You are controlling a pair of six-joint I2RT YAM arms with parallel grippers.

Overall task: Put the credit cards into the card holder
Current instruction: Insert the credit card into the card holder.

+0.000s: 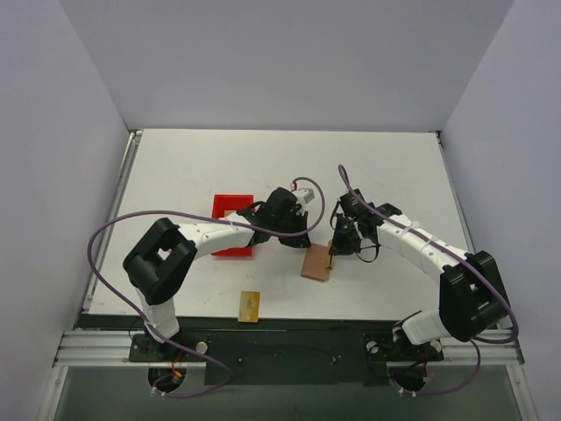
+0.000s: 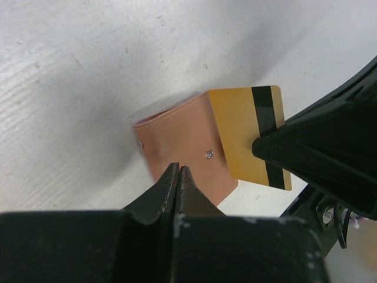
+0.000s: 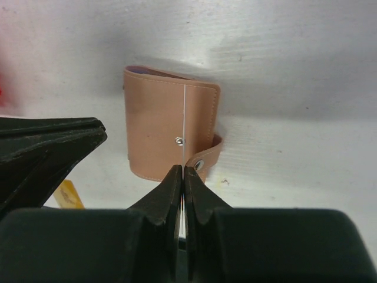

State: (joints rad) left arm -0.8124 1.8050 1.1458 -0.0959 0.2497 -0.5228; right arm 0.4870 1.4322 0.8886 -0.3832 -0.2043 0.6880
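Note:
The brown card holder (image 1: 316, 263) lies folded on the table between the two arms, its clasp tab (image 3: 207, 154) hanging loose. My right gripper (image 3: 183, 170) is shut on a gold credit card (image 2: 244, 132) with a dark stripe, held on edge over the card holder's (image 2: 179, 144) right end. In the right wrist view the card (image 3: 184, 115) shows only as a thin pale line across the card holder (image 3: 159, 130). My left gripper (image 2: 178, 168) is shut at the holder's far left corner with nothing visible between its fingers. A second credit card (image 1: 250, 305) lies flat near the front edge.
A red bin (image 1: 233, 202) stands left of the card holder, partly under the left arm's wrist. The left gripper's fingers (image 3: 53, 147) reach in close to the holder's left edge. White walls close the table at the back and sides.

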